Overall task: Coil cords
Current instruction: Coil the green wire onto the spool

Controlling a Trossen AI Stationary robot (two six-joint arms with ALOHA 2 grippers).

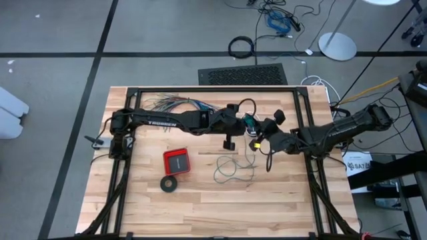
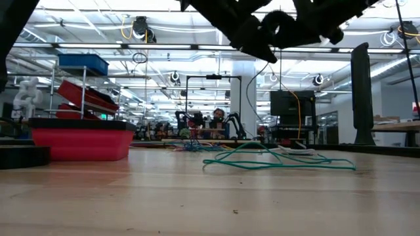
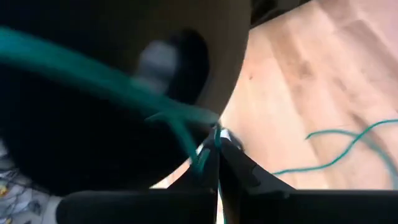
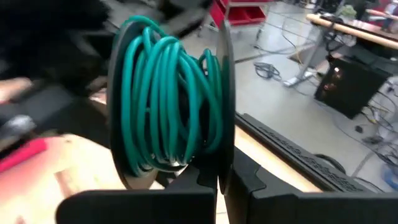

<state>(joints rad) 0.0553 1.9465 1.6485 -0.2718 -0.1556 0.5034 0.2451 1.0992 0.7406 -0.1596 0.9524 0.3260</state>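
Pinching teal wire (image 3: 186,124), left pincer (image 3: 217,155) closed.

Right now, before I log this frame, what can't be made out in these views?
- Low view: both grippers cut off by the top edge; only the loose teal wire on the table shows.
- Left wrist view: the left gripper pinches the wire; the dark spool up close is blurred.
- Right wrist view: the right gripper holds the spool; its far flange is partly hidden.
- High view: the white cord is too thin to trace.
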